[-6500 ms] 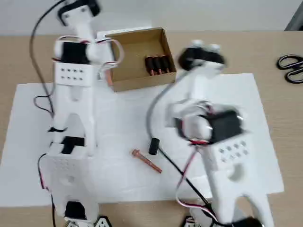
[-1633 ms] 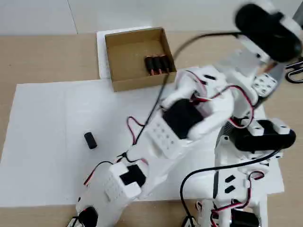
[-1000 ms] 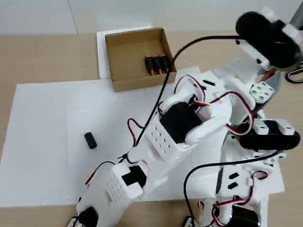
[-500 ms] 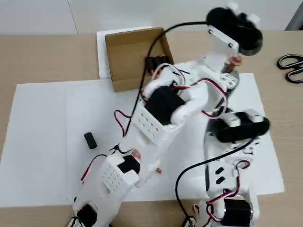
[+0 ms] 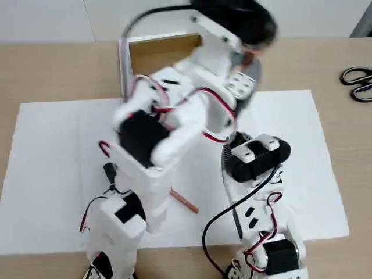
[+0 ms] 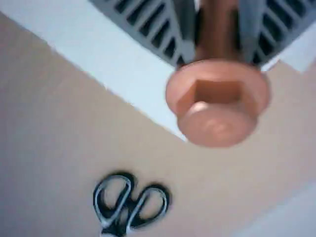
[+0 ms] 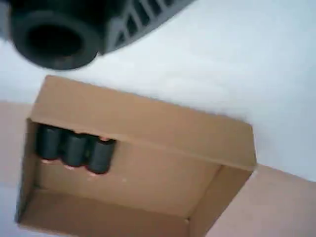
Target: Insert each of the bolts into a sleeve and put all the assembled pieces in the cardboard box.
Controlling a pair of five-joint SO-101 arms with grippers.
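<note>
Left gripper [image 6: 217,24] clamped on copper-coloured hex-head bolt [image 6: 217,101], head poking out past the fingertips, at 3 o'clock of brown cardboard box [image 5: 165,39]; right gripper [image 7: 91,29] pinching black cylindrical sleeve [image 7: 54,42].

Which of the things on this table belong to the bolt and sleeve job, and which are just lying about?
Job in hand: held bolt, held sleeve, loose bolt and loose sleeve on the paper, cardboard box, three assembled pieces inside it.

Lying about: scissors, white paper sheet.
</note>
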